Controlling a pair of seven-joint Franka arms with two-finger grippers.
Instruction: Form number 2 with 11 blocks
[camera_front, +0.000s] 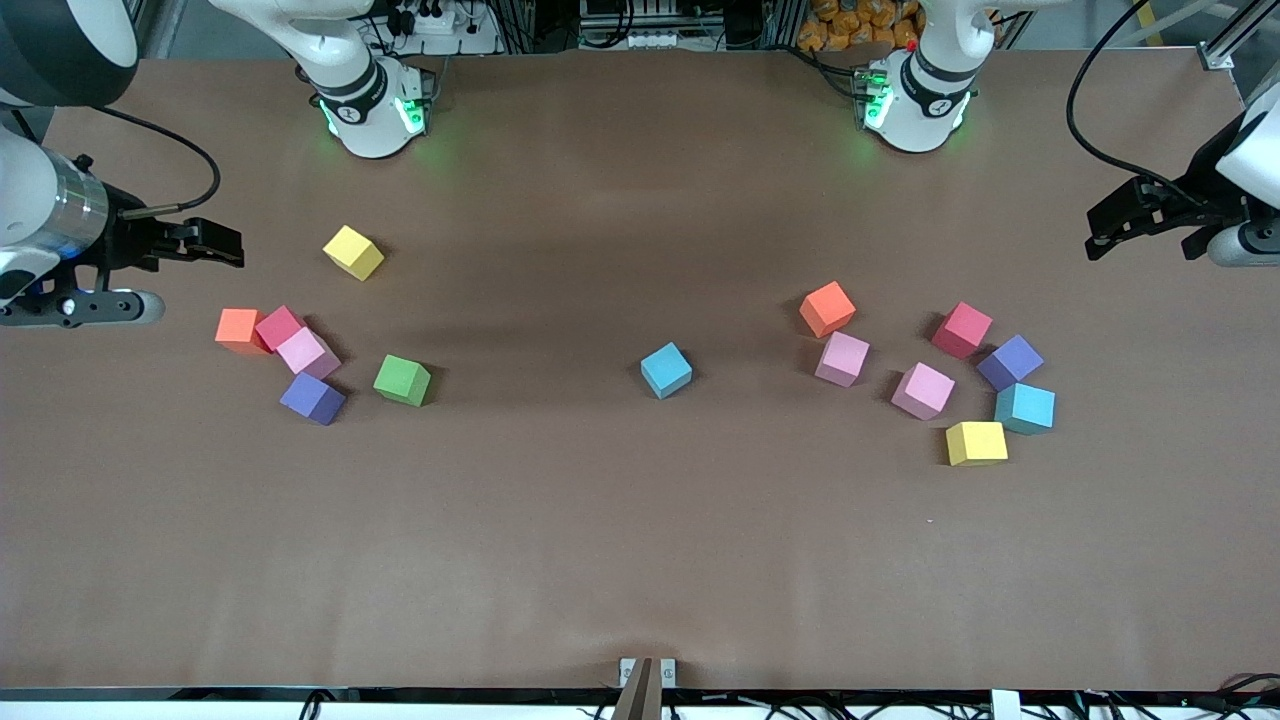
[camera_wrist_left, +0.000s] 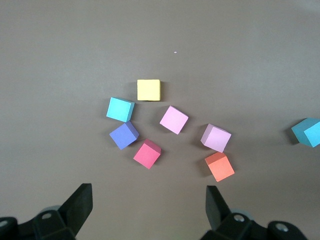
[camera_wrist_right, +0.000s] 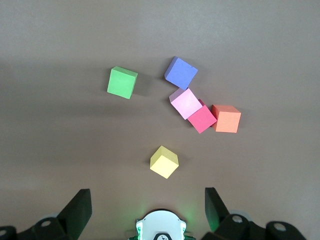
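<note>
Looking down from the front view, the blocks lie loose on the brown tabletop (camera_front: 640, 560) in two groups, and no number 2 has been started. At the right arm's end sit a yellow block (camera_front: 353, 252), an orange block (camera_front: 238, 330), a red block (camera_front: 278, 327), a pink block (camera_front: 307, 352), a purple block (camera_front: 312, 398) and a green block (camera_front: 402, 380). A light blue block (camera_front: 666, 370) sits alone in the middle. Seven more blocks sit at the left arm's end. The right gripper (camera_front: 215, 243) and the left gripper (camera_front: 1140, 215) hang over the two ends of the tabletop, both waiting and holding nothing.

From the left wrist view, the left gripper's fingers (camera_wrist_left: 80, 202) stand wide apart and touch nothing. Below them lie another yellow block (camera_wrist_left: 149, 90) and an orange one (camera_wrist_left: 220, 166), among others.

From the right wrist view, the right gripper's fingers (camera_wrist_right: 77, 205) are wide too, with nothing between them. The red, pink and orange blocks touch each other there.

The blocks look light and stiff, with dull sides that should not slip. I think it is best to pinch one on two flat sides facing away from each other, never on the corners. The yellow and green ones stand free, so they look easiest.
</note>
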